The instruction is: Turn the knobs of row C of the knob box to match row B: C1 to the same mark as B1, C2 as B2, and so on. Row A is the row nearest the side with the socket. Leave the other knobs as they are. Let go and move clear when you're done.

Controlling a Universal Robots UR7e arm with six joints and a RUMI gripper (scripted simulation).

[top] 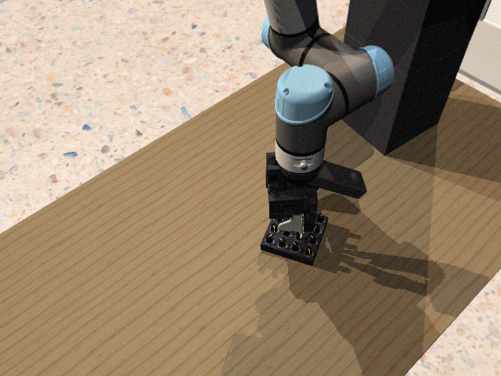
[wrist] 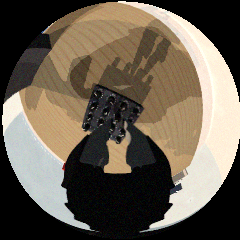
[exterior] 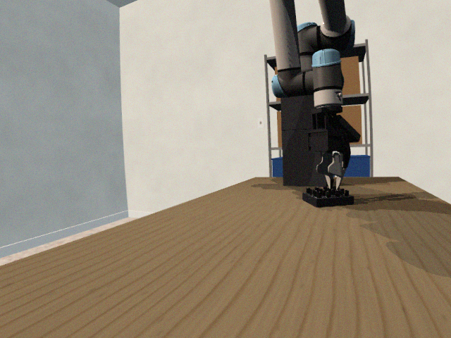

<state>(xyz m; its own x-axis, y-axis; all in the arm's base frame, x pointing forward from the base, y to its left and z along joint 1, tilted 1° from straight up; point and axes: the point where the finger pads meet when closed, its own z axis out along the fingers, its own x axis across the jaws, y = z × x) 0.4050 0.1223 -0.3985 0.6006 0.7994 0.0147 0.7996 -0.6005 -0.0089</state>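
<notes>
The black knob box [top: 287,258] [exterior: 337,202] [wrist: 104,95] lies on the wooden table, with rows of black knobs with pale pointer marks. The row nearest the top camera shows a corner knob [top: 269,239] and others beside it. My gripper [top: 304,235] [exterior: 333,187] [wrist: 117,119] points down over the box, its pale fingertips low among the knobs and a narrow gap apart. It is open only slightly, and no firm hold on a knob shows. The fingers hide some knobs. The exact marks, the socket and the row letters cannot be made out.
The wooden table [top: 141,262] [exterior: 182,272] carries the box. The dark robot pedestal [top: 409,81] [exterior: 298,153] stands behind it. A shelf rack [exterior: 368,120] with a blue bin [exterior: 360,166] is farther back. Arm shadows fall beside the box.
</notes>
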